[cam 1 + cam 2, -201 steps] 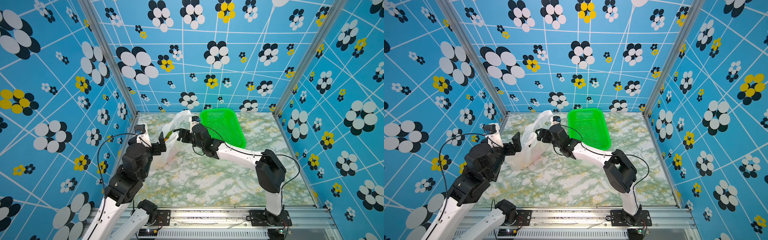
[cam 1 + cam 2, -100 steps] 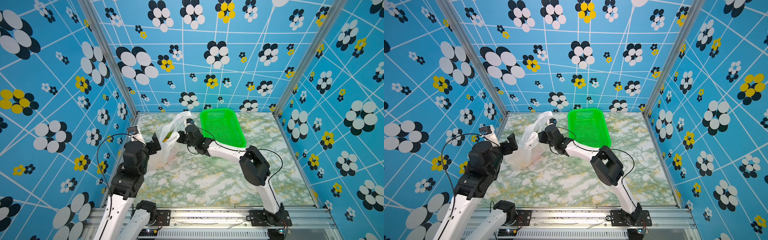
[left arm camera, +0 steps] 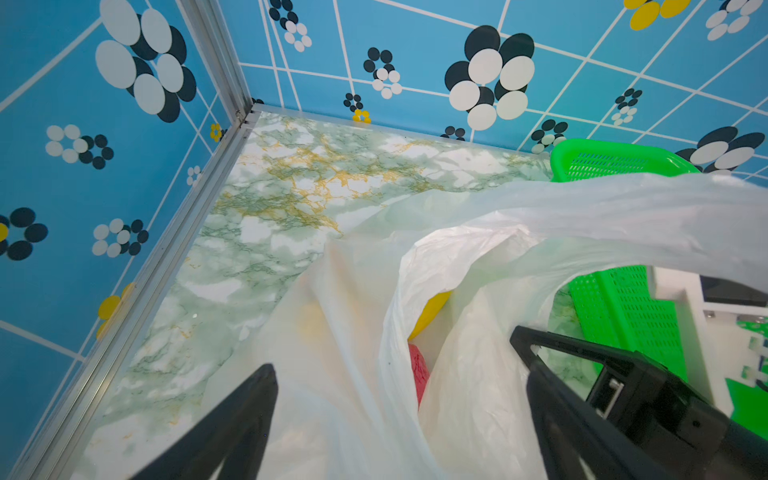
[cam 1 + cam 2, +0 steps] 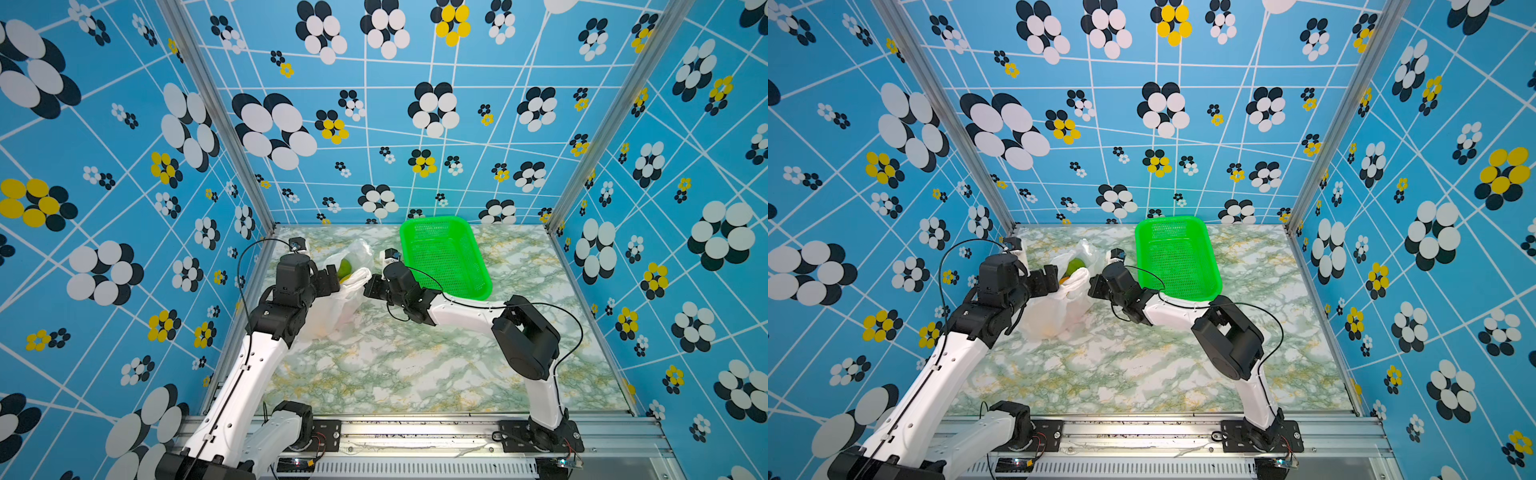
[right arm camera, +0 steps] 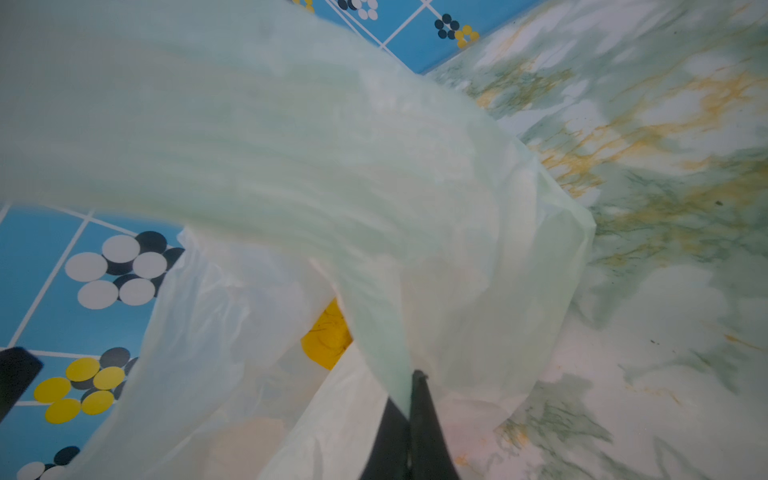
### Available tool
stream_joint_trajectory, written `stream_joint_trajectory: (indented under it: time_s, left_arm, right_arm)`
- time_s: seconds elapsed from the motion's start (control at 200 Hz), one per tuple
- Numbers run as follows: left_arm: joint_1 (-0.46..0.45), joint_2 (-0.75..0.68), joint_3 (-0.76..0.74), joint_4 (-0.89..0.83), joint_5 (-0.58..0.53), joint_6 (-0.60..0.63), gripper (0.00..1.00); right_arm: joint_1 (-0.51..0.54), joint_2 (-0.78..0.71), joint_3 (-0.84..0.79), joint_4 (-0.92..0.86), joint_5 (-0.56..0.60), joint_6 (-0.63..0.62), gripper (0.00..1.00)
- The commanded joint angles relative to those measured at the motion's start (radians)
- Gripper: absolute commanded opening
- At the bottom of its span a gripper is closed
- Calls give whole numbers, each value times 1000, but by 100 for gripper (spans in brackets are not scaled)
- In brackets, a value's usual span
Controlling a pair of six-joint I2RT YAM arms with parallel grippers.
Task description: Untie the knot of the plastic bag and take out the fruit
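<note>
Worktop point(image 4: 415, 365), with the green basket point(image 4: 444, 257) just beyond my right fingers point(image 5: 411, 415); the plastic bag point(image 4: 336, 307) stands between both pairs. The right fingers are closed, pinching bag film, apparently to hold the mouth spread. My left fingers point(image 3: 548, 386) gape wide, holding nothing, straddling the mouth above the fruit point(image 3: 432, 309).

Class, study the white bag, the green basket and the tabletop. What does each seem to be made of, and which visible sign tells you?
The plastic bag: thin translucent plastic film, glossy; it crinkles and colours inside show through. The green basket: probably rigid moulded plastic, shiny; fine lattice of holes. The tabletop: marble-patterned, green and gold veins; stone or printed film, cannot tell.
</note>
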Motion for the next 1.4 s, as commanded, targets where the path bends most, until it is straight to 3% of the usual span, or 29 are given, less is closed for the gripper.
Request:
stream_joint_trajectory:
  time_s: [0.0,0.585,0.795,0.835,0.87,0.94,0.975,1.054,1.394]
  left_arm:
    - [3,26,44,-34,30,19,95]
    - [-47,338,221,-93,-133,82,99]
    - [-72,433,246,-102,-175,97,95]
    - [-72,443,246,-98,-176,100,89]
    - [-73,452,249,-97,-182,103,76]
    - [-74,468,266,-110,-204,104,36]
    - [-74,476,282,-119,-219,106,20]
    - [-72,495,346,-137,-246,121,2]
    - [-60,701,819,-233,-324,264,0]
  right_arm:
    - [8,-33,-25,44,-9,-21,0]
    - [24,-34,-28,67,-17,-37,0]
    - [24,-39,-38,67,-2,-44,0]
    - [24,-38,-39,67,-2,-43,0]
    - [24,-37,-40,69,-2,-44,0]
    - [24,-39,-48,69,2,-43,0]
    - [24,-39,-50,70,6,-45,0]
    - [23,-38,-62,65,20,-45,0]
    - [22,-79,-165,45,191,1,0]
